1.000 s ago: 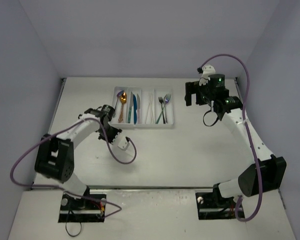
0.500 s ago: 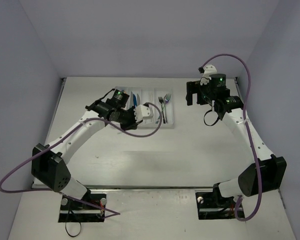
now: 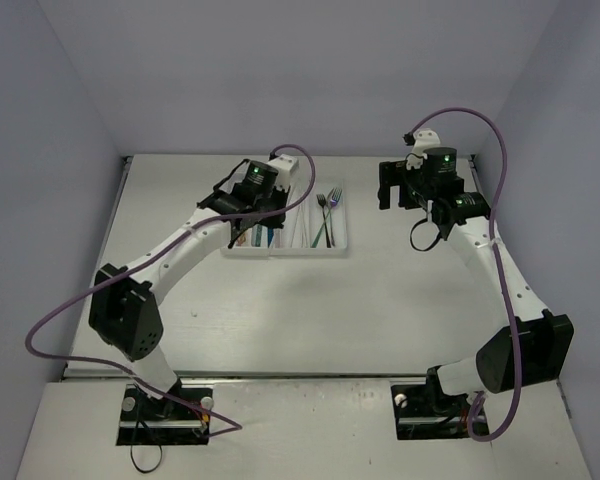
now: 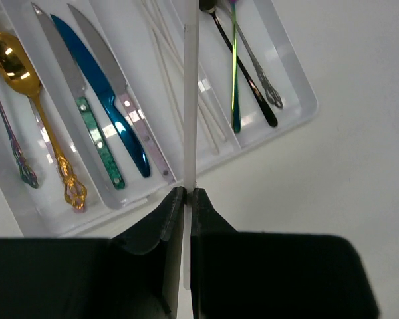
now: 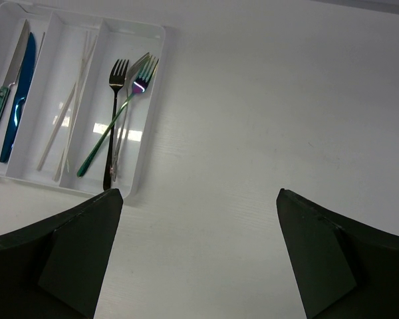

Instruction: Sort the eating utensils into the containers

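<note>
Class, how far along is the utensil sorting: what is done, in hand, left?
Done: spoons, knives and forks lie in separate tray compartments. In hand: the left hand grips a pale stick over the tray; the right hand is open. Left: drop that stick beside the other sticks; no loose utensils show.

Legend, as I count from my console: one white tray (image 5: 156, 80) with four compartments.

- **Spoons, three:** gold spoon (image 4: 13, 60), purple spoon (image 4: 13, 149) and another under the gold spoon.
- **Knives, three:** green-handled knife (image 4: 96, 143), blue knife (image 4: 103, 93) and pale-handled knife (image 4: 143, 136).
- **Forks, three:** black fork (image 5: 110, 159), green fork (image 5: 96, 156) and silver fork (image 5: 138, 63).
- **Sticks:** the pale sticks (image 5: 70, 106) in the tray overlap, so I cannot fix their number. One further stick (image 4: 189, 100) is pinched in the left gripper (image 4: 186, 196).
</note>
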Available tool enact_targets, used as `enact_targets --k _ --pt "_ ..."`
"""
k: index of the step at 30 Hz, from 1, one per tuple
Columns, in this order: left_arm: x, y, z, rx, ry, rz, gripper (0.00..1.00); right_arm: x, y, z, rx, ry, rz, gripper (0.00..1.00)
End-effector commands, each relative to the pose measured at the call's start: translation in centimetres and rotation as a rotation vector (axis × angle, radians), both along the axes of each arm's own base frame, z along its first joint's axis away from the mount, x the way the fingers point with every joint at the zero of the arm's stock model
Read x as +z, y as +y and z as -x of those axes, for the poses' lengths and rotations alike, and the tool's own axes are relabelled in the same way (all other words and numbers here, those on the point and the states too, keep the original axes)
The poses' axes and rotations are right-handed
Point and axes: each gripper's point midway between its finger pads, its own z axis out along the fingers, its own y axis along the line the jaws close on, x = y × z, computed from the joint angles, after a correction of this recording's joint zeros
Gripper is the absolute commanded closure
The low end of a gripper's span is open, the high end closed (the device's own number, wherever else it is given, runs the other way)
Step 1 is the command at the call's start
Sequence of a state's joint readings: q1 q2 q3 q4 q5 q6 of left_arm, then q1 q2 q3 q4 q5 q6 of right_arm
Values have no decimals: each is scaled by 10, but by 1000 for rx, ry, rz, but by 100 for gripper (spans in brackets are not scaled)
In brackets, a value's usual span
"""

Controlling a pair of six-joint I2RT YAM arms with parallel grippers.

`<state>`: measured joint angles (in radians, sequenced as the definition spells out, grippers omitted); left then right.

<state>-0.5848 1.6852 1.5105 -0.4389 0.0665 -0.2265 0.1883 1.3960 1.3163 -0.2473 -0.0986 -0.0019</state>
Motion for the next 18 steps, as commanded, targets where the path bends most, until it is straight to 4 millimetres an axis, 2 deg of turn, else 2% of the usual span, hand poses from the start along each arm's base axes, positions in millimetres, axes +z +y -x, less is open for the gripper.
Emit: enact_targets --k 1,7,11,16,18 --pt "35 -15 -59 195 -158 123 100 23 -8 -10 -53 -74 -24 0" --pt "38 -28 -103 231 -254 146 100 19 -13 -13 -73 -67 -15 0" --pt "32 -32 -128 244 -279 149 100 16 -15 -13 -80 -60 -15 0" --pt "17 -31 -144 259 -267 159 100 10 -17 -14 -82 -46 -9 0" --pt "5 -30 -149 269 -246 159 100 7 -18 -15 -83 -38 -11 0"
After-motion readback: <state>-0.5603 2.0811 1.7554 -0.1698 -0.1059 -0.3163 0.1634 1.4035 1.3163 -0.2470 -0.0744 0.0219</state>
